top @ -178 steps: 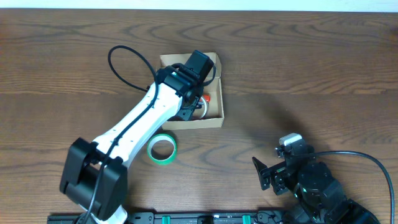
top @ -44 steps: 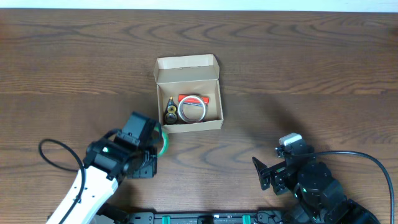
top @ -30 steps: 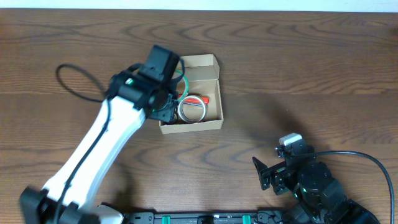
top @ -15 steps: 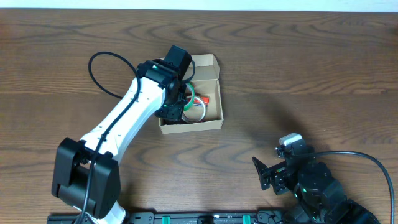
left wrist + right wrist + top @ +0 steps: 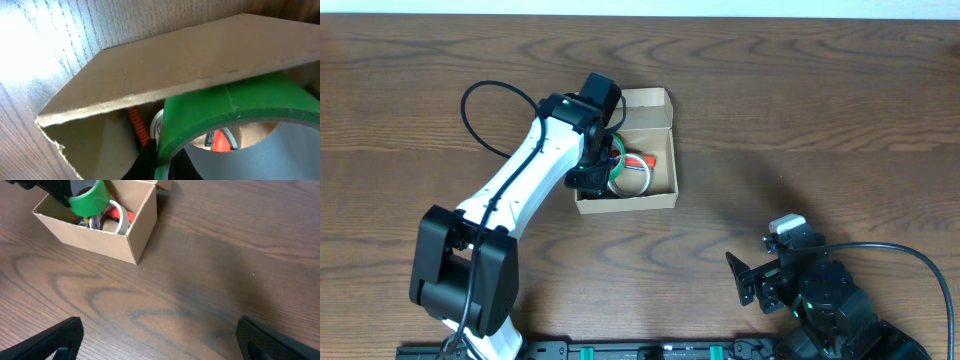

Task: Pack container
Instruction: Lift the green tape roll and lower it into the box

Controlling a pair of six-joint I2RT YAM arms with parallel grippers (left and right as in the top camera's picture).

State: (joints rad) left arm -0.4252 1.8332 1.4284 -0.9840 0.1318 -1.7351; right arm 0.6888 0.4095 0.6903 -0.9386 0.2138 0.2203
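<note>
The container (image 5: 640,201) sits open mid-table, long side running left to right, flap up at the back. Directly over its left half hangs the left gripper (image 5: 604,166), clamped on a green tape roll (image 5: 89,201) held on edge, with a clear roll (image 5: 632,179) and a red item (image 5: 123,215) crowding the floor beneath. The right gripper (image 5: 748,280) is well apart, jaws wide and empty.

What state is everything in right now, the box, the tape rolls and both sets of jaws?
cardboard box, upright on the table, lid flap open
green tape roll, gripped on edge at the box's opening, not yet let go
pale tape roll, lying inside the box
left jaws, shut on the green tape roll
right jaws, wide open, holding nothing
</note>
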